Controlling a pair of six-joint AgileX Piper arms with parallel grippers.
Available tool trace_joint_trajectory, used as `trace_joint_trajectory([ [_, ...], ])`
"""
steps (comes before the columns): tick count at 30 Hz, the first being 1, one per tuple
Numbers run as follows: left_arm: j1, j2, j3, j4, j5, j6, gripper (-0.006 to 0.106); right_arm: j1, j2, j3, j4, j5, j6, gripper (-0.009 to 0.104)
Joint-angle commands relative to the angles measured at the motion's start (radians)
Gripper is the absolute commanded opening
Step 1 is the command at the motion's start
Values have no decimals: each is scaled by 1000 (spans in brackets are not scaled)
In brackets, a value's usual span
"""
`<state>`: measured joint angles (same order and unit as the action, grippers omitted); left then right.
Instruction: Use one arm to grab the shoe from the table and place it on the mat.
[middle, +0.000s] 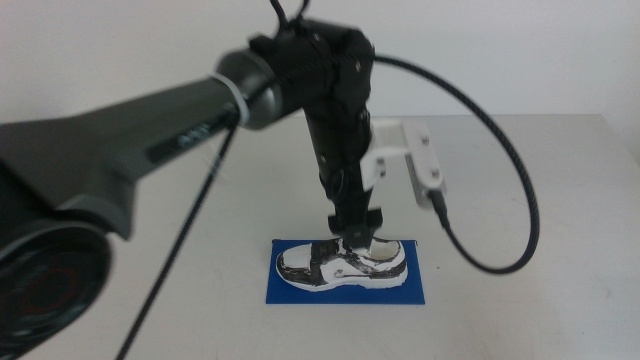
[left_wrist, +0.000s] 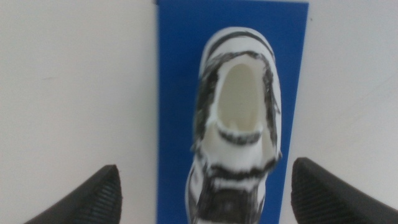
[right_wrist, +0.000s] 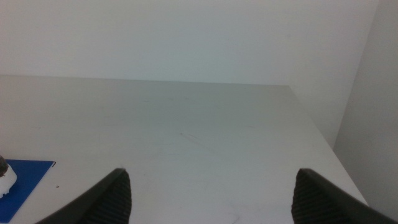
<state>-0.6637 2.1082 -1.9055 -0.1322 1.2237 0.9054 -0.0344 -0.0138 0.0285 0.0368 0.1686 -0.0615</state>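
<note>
Lying lengthwise on the mat (middle: 346, 290), the shoe (middle: 343, 264) sits directly under the left gripper (middle: 356, 236), whose spread jaws straddle its width, seemingly without contact, while the right gripper (right_wrist: 211, 199) waits open, well aside of the mat.

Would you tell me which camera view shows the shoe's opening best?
The left wrist view: it looks straight down into the shoe, lying on the mat. The middle view shows its side, the left gripper covering only a little of the opening. The right wrist view shows only a white sliver.
</note>
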Motion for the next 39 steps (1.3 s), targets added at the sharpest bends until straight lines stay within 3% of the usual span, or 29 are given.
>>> trace_joint_trajectory([
  [1, -2, -117, -29, -1, 95, -46, 94, -5, -21, -10, -8, -79, -13, 66],
  [11, 42, -352, -29, 39, 94, -346, 94, -5, -21, -10, -8, -79, -13, 66],
  [23, 199, -590, -9, 132, 86, -370, 94, -5, -21, -10, -8, -79, -13, 66],
  [39, 546, -1255, 835, 145, -660, -412, 94, -5, -21, -10, -8, -79, -13, 66],
])
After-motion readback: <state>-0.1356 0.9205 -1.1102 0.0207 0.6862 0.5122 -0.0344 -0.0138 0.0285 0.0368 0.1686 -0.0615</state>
